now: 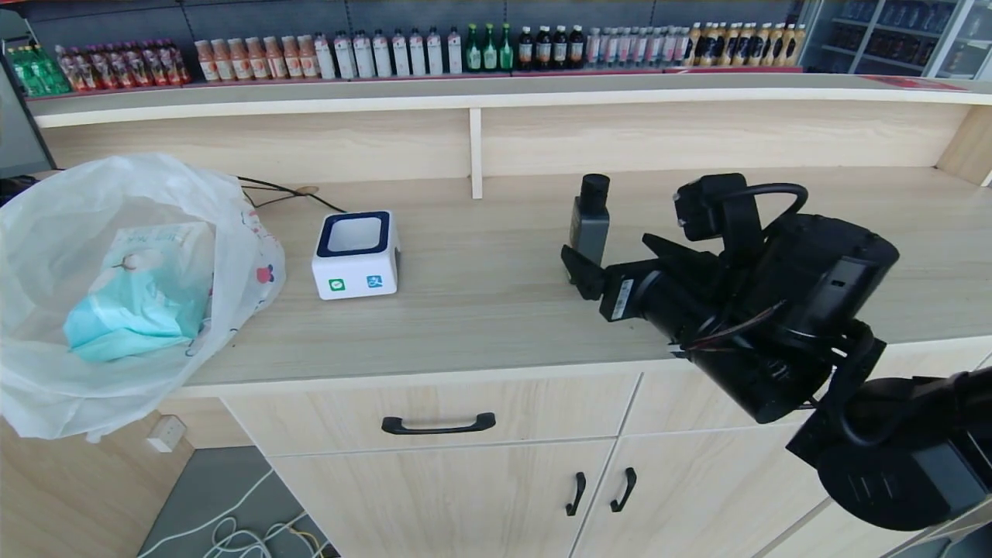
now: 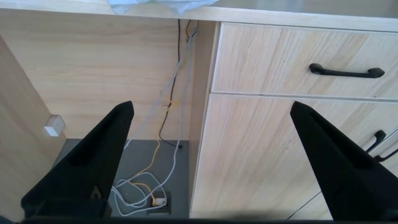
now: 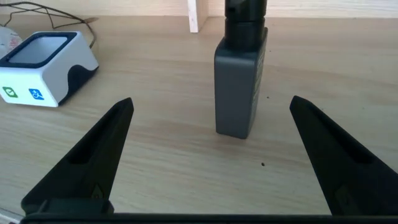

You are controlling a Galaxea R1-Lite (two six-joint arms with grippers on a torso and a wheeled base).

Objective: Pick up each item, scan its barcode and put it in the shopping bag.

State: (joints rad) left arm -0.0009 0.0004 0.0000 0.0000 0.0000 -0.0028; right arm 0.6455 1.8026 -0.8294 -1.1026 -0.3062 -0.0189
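The right gripper was spread wide and empty, facing the grey bottle, which stood upright on the counter just ahead of its fingers. The bottle looked rigid, smooth, probably light and easy to tip, so its flat-sided body below the black cap seemed the best hold. No barcode showed on the near face. The left gripper hung open, low before the cabinet.

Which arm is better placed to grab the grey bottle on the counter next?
Right. The right end effector, open, faces the upright grey bottle close by. The left end effector is below the counter, facing cabinet doors.
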